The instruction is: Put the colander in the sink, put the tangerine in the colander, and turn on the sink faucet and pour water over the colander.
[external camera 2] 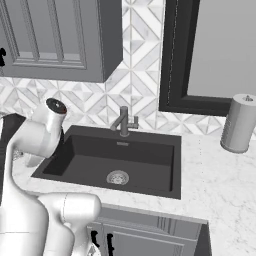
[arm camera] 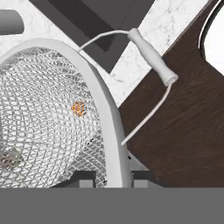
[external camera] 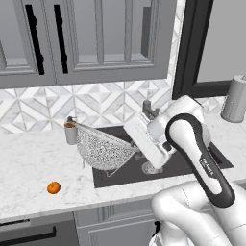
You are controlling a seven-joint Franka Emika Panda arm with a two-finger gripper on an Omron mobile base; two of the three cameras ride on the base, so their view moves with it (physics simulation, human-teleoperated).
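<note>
Gripper (arm camera: 113, 178) pinched on the colander's (external camera: 103, 148) rim, one finger either side. Colander held tilted above the left edge of the sink (external camera: 192, 163), partly over the counter (external camera: 29, 163). Tangerine (external camera: 54, 188) sits on the counter, near left of the colander, well apart.

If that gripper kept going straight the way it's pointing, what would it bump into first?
Nothing new at first: the gripper is shut on the colander rim. Beyond it, probably the marble counter by the sink; depth is unclear.
</note>
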